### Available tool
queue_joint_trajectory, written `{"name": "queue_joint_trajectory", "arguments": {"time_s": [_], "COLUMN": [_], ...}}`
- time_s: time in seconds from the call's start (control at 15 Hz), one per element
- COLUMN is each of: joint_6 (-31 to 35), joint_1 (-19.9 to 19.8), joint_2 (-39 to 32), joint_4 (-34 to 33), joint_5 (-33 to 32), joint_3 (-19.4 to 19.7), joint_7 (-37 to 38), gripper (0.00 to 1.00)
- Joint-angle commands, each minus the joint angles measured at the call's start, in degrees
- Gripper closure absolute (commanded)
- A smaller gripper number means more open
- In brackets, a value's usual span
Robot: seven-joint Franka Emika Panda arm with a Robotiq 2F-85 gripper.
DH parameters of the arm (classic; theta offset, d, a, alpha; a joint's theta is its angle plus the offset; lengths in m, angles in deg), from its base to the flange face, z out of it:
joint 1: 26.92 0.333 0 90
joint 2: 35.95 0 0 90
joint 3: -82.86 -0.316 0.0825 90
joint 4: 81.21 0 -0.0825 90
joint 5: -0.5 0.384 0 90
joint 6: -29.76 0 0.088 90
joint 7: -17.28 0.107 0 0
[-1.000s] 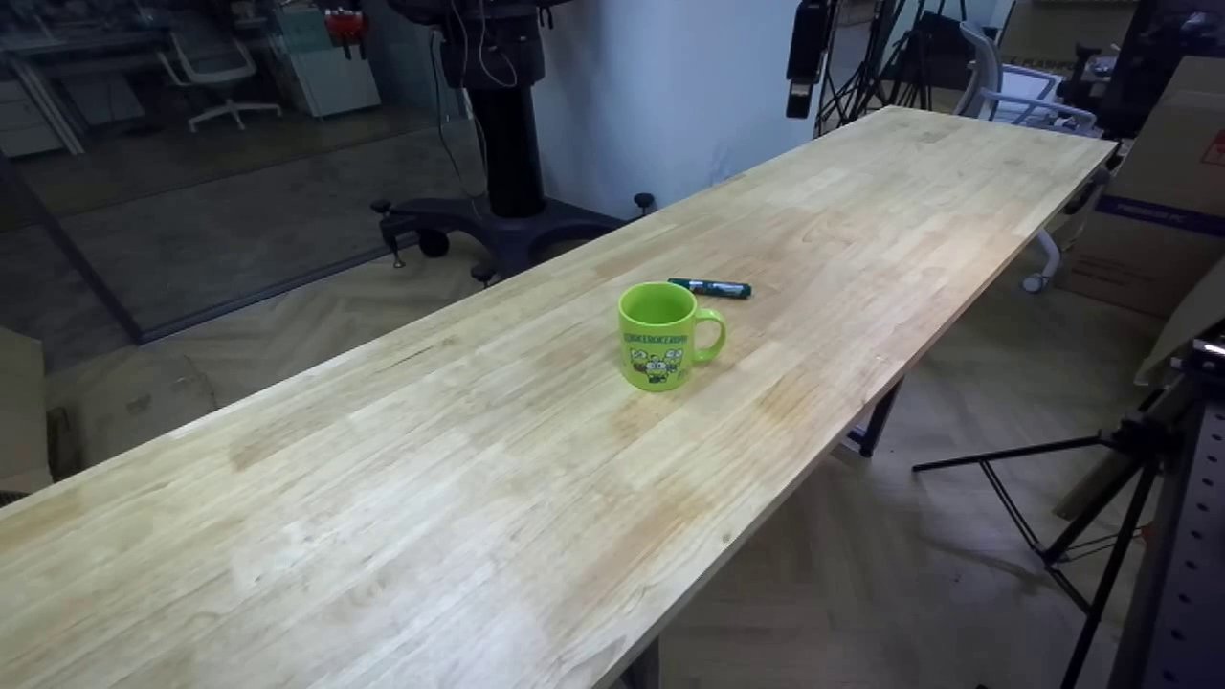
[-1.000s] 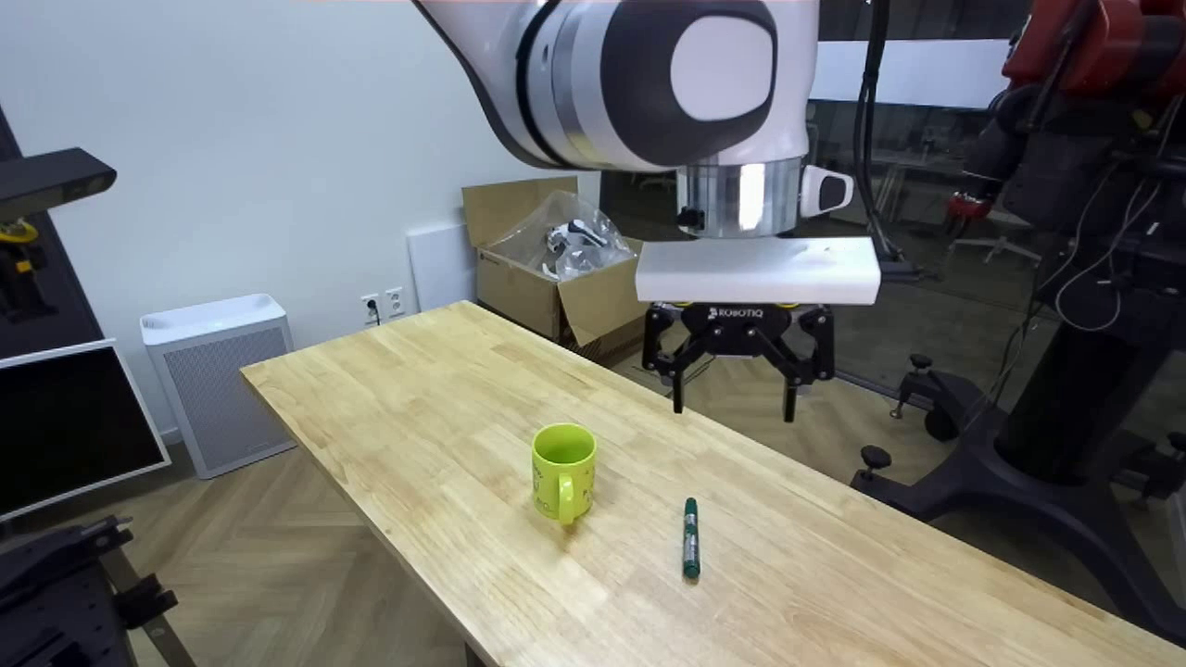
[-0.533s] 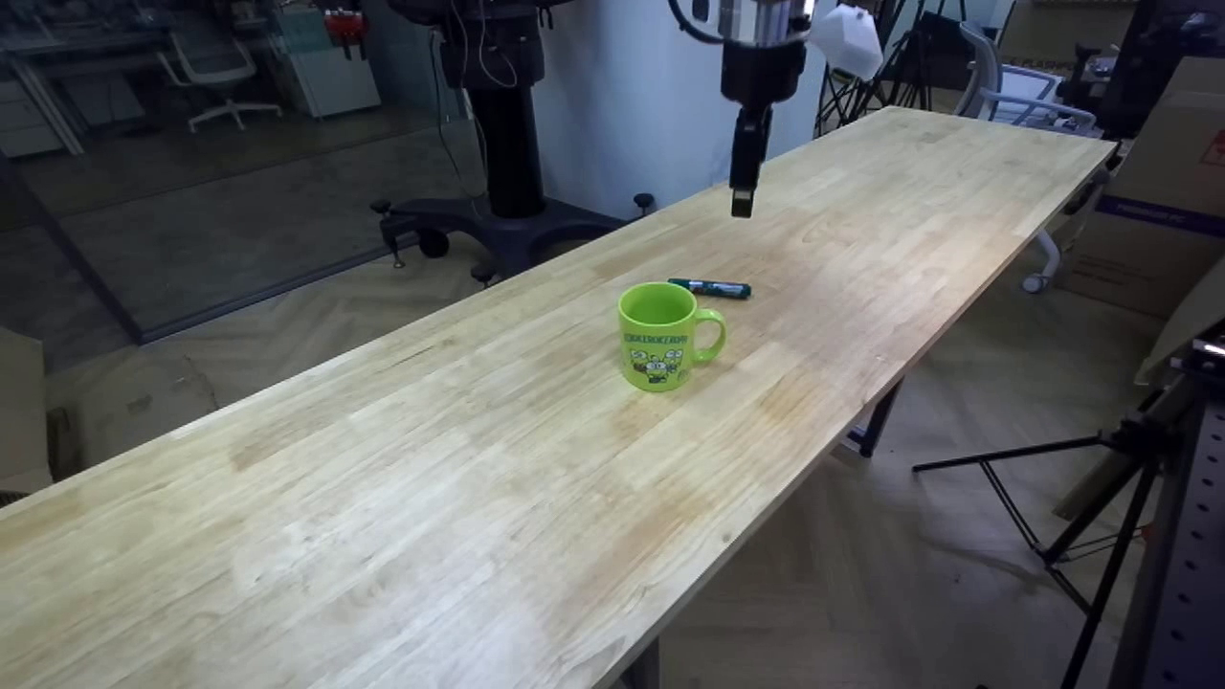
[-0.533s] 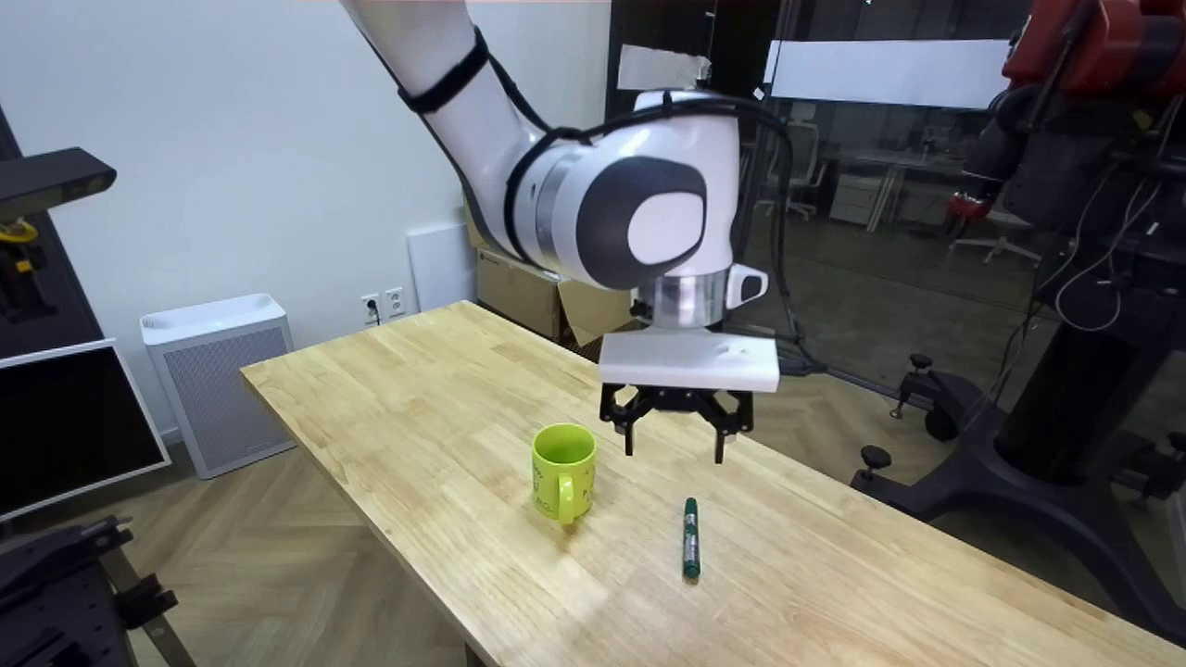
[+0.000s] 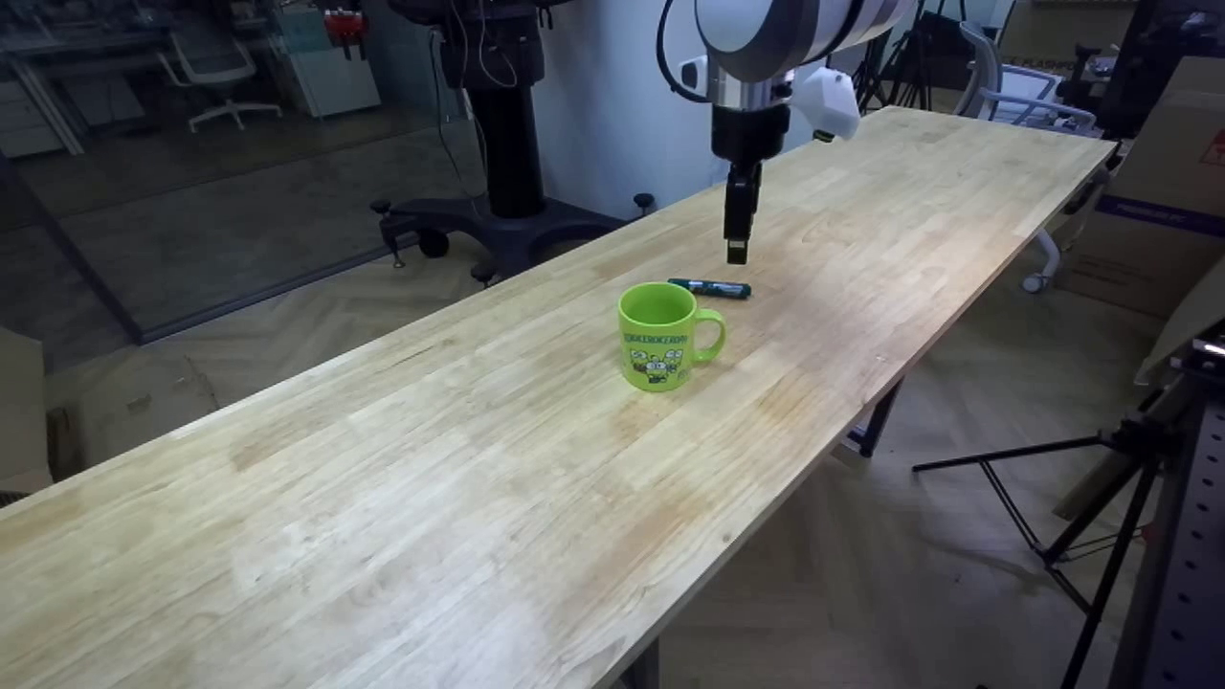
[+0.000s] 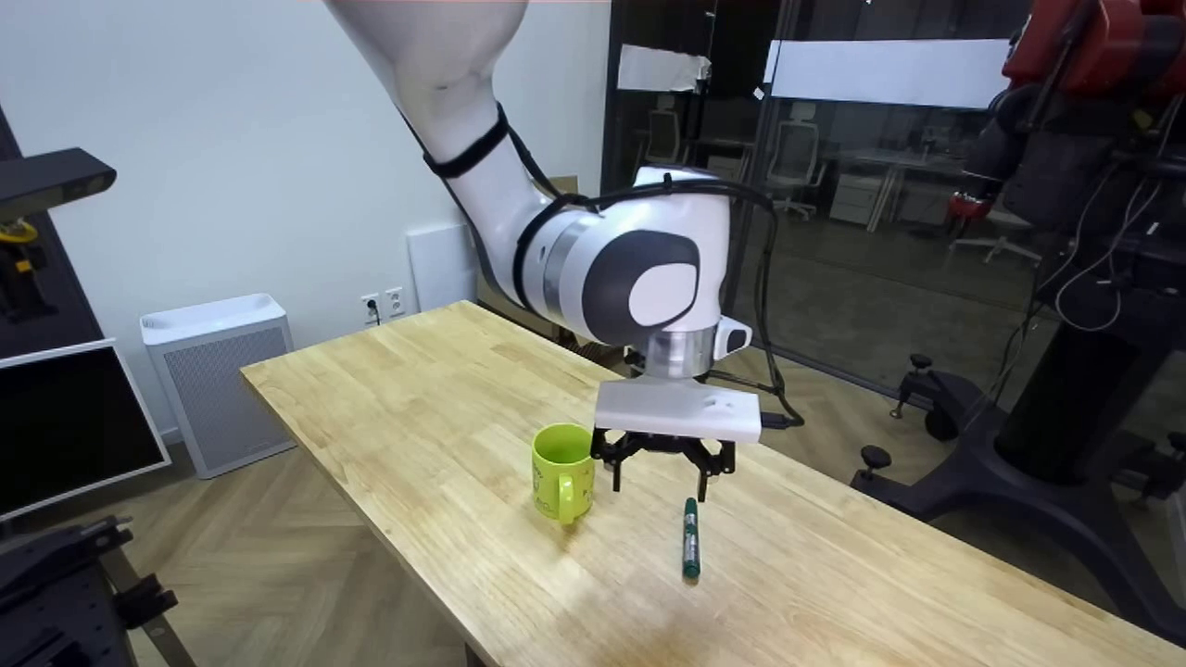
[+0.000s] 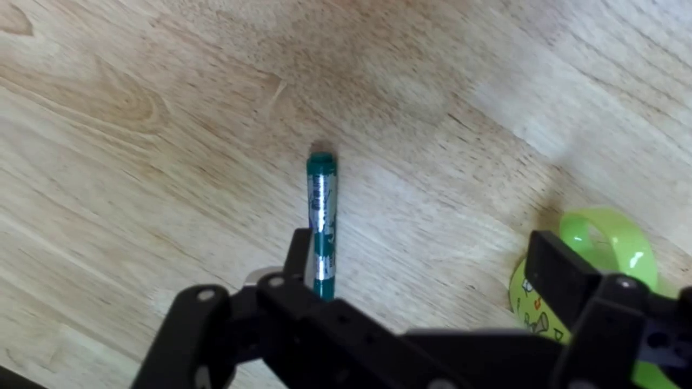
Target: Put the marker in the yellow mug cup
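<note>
1. The marker (image 7: 323, 200) lay flat on the table (image 5: 383, 498), outside the mug (image 5: 656, 330).
2. It was green, with a silver label along the barrel; the print on it was too small to read.
3. The mug, lime in colour, stood upright on the table with its mouth facing up. In an exterior view its side showed lettering and cartoon faces. Its handle could be seen in both exterior views and in the wrist view.
4. Marker and mug were near each other but apart: the wrist view showed a stretch of table between them. In an exterior view the mug's rim stood in line with one end of the marker.
5. The gripper (image 6: 659, 494) hung above the table, pointing down, its fingers (image 7: 297, 256) spread well apart.
6. In the wrist view the marker appeared between the fingers, right beside one of them, which hid a bit of its edge.
7. The other finger, in that same view, covered part of the mug.
8. The arm (image 6: 639, 269) came down from the top of both exterior views, and a white block (image 6: 676, 410) sat just above the gripper.
9. Farther off were a tripod (image 5: 1139, 440), a dark screen (image 6: 74, 426) and a white unit (image 6: 227, 394) with a grille.
</note>
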Motion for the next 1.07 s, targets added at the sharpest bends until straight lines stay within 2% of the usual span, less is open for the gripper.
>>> {"name": "queue_joint_trajectory", "arguments": {"time_s": [0.0, 0.6, 1.0], "joint_6": [-1.24, -8.2, -13.83], "joint_1": [-1.28, -4.57, -3.62], "joint_2": [-1.63, -10.08, -16.65], "joint_4": [-2.13, -13.86, -22.8], "joint_5": [-1.39, -1.68, -2.7], "joint_3": [-0.82, -0.74, -0.21], "joint_7": [0.42, -1.9, -1.88], "gripper": [0.0, 0.0, 0.0]}}
